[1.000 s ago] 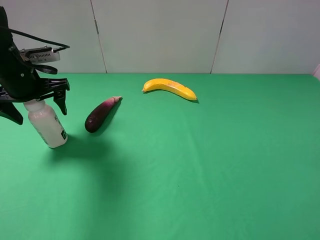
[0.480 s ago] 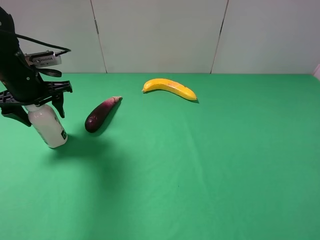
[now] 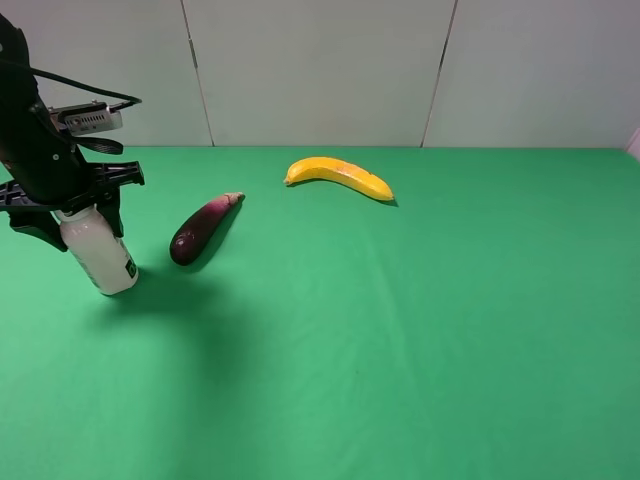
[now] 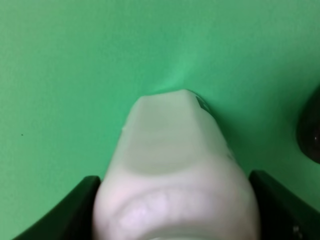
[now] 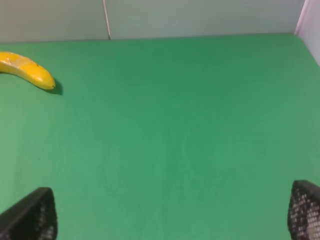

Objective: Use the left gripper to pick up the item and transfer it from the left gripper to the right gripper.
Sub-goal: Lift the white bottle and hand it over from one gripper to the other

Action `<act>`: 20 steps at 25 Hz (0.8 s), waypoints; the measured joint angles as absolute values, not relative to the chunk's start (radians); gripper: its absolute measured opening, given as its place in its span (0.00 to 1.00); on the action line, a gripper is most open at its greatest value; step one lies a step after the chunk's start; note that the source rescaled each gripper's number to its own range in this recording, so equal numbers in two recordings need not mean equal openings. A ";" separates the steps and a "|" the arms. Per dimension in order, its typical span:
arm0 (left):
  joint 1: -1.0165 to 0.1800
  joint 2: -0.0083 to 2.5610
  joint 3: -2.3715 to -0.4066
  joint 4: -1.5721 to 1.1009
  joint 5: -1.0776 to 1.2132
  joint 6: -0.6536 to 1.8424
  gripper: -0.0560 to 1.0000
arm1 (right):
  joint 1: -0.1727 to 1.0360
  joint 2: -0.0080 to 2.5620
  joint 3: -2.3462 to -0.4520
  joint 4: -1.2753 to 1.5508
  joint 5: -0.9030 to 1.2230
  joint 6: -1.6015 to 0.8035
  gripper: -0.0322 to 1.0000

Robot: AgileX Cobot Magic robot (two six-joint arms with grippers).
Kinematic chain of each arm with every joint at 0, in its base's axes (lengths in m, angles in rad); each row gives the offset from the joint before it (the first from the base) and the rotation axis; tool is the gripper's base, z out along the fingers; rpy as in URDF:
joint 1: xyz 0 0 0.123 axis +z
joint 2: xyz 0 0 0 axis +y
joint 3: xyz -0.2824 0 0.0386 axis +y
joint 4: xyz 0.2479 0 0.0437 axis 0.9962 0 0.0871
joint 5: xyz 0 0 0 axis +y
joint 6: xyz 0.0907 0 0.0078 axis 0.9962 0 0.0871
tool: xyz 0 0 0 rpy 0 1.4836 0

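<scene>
The item, a small white bottle (image 3: 100, 255), stands tilted on the green cloth at the far left, its base touching the cloth. My left gripper (image 3: 80, 215) is shut on its upper part, with black fingers pressing in from both sides. In the left wrist view the bottle (image 4: 175, 165) fills the space between the fingers (image 4: 75, 215). My right gripper (image 5: 167, 220) shows only in the right wrist view. It is open above bare cloth, with nothing between its fingertips (image 5: 30, 217).
A purple eggplant (image 3: 203, 228) lies just right of the bottle, and its dark edge (image 4: 312, 130) shows in the left wrist view. A yellow banana (image 3: 340, 177) (image 5: 27, 70) lies farther back near the middle. A pale wall (image 3: 320, 70) closes the far edge of the table.
The left gripper's jaws have come down and closed on the bottle's upper part. The bottle has shifted slightly. The right gripper's view gives no earlier frame.
</scene>
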State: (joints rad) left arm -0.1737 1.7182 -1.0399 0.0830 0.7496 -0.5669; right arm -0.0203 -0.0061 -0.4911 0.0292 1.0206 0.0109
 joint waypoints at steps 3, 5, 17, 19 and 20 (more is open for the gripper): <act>-0.174 1.718 -1.040 0.083 0.750 -0.567 0.05 | -0.020 -0.006 -0.491 0.029 1.021 0.011 1.00; -0.174 1.718 -1.040 0.083 0.750 -0.567 0.05 | -0.020 -0.006 -0.491 0.029 1.021 0.011 1.00; -0.176 1.669 -1.067 0.149 0.894 -0.567 0.05 | -0.020 -0.006 -0.491 0.029 1.021 0.011 1.00; -0.176 1.630 -1.077 0.169 0.913 -0.566 0.05 | -0.020 -0.006 -0.491 0.029 1.021 0.011 1.00; -0.176 1.612 -1.079 0.172 0.923 -0.566 0.05 | -0.020 -0.006 -0.491 0.029 1.021 0.011 1.00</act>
